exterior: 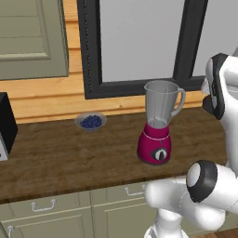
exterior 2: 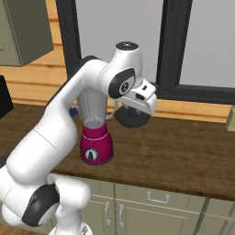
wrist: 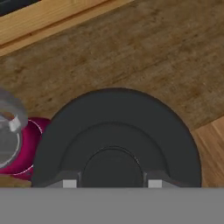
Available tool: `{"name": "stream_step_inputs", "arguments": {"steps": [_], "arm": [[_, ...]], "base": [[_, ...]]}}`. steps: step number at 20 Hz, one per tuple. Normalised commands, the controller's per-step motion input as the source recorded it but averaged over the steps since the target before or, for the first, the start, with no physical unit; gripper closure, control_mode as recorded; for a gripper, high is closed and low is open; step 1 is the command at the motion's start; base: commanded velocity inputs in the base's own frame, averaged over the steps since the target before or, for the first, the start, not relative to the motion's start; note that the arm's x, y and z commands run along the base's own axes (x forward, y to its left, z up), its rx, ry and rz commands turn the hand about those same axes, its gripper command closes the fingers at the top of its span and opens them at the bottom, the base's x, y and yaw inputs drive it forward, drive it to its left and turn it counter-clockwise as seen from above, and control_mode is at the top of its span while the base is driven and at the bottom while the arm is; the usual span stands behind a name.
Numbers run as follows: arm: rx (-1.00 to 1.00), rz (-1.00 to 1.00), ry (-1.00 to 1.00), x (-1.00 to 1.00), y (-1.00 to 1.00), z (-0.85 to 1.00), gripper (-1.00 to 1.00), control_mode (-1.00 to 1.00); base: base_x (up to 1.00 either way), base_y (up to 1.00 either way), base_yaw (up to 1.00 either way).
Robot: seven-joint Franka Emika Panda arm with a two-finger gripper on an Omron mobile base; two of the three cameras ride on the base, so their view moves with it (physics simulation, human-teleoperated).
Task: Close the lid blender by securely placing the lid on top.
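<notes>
**Stock of the desk, lid in my end effector**

Left base view
- Blender (exterior: pixel 157 124): magenta base with a dial, clear grey jar upright on it, handle on the side toward my arm. It stands on the wooden desk (exterior: pixel 69 158), under the dark-framed window (exterior: pixel 139 46). The jar's mouth is open, nothing on it.
- Bowl of blueberries (exterior: pixel 90 122): on the desk, well apart from the blender, on the side away from my arm and nearer the wall.
- Black appliance (exterior: pixel 5 125): at the picture's edge, farther from the blender than the bowl.
- Green cabinet fronts (exterior: pixel 46 211): below the desk edge, in front of the blender.

Right base view
- Blender (exterior 2: pixel 95 137): its jar partly behind my forearm.
- Lid (exterior 2: pixel 132 117): round, black, held off the desk under my wrist, just beside the blender's jar on the handle side, lower than the jar's rim and not on it.
- My end effector (exterior 2: pixel 133 112): at the lid; its tips are hidden here.

Hand view
- Lid (wrist: pixel 116 135): large dark disc with raised rings, directly ahead of my end effector (wrist: pixel 109 183), whose two tips are pinching it from either side.
- Blender (wrist: pixel 17 140): a slice of jar rim and magenta base, beside the lid, over the desk (wrist: pixel 131 57).
</notes>
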Motion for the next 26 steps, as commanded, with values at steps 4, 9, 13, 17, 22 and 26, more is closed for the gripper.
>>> {"name": "stream_step_inputs", "arguments": {"steps": [4,9,13,17,22,26], "arm": [[0.00,0.16,0.00,0.10,0.62,1.00,1.00,-1.00],[0.00,0.19,0.05,0.40,0.82,0.45,1.00,-1.00],[0.00,0.22,0.01,0.46,0.81,0.00,1.00,-1.00],[0.00,0.11,0.04,0.32,0.72,0.00,1.00,-1.00],[0.00,0.01,0.00,0.21,0.42,0.00,1.00,-1.00],[0.00,0.00,0.02,0.16,0.27,-0.04,1.00,-1.00]], "base": [[0.00,0.00,0.00],[0.00,0.00,0.00],[0.00,0.00,0.00],[0.00,0.00,0.00],[0.00,0.00,0.00],[0.00,0.00,0.00]]}}
